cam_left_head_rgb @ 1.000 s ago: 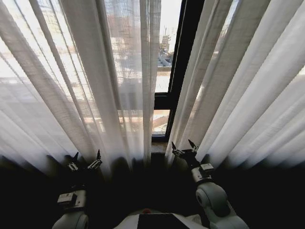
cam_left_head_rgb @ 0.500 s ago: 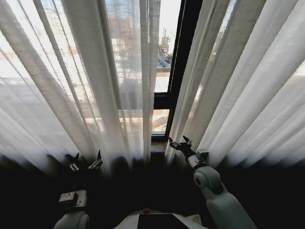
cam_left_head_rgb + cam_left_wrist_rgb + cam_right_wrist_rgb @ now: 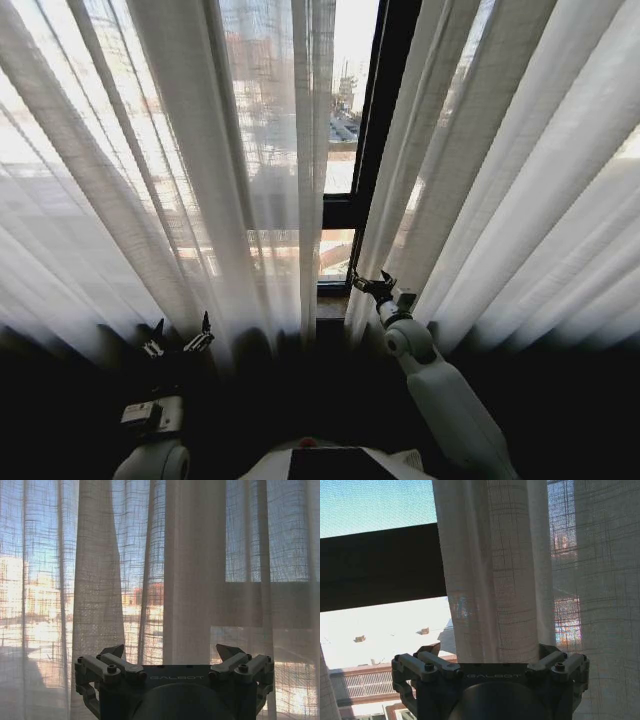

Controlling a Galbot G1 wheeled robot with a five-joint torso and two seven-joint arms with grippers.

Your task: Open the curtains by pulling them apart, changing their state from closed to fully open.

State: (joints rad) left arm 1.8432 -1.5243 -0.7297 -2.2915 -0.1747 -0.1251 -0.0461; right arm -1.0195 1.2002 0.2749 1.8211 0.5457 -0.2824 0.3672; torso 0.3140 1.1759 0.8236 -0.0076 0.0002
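Note:
The curtains hang as two sheer white pleated panels, the left curtain [image 3: 200, 150] and the right curtain [image 3: 500, 180], with a narrow gap between them. My right gripper [image 3: 371, 284] is stretched forward at the inner edge of the right panel. In the right wrist view that gripper [image 3: 490, 656] is open, and a fold of the curtain [image 3: 490, 570] hangs between its spread fingers. My left gripper [image 3: 178, 338] waits low in front of the left panel. It is open [image 3: 172, 656], with the fabric [image 3: 190, 570] just beyond its fingertips.
A black window frame [image 3: 383, 120] runs upright through the gap, with a crossbar [image 3: 380, 565] behind the right panel's edge. Buildings and a rooftop show through the glass. The area below the curtains is dark.
My right arm has reached forward and toward the gap, bringing its gripper to the right panel's inner edge. The left arm has stayed put.

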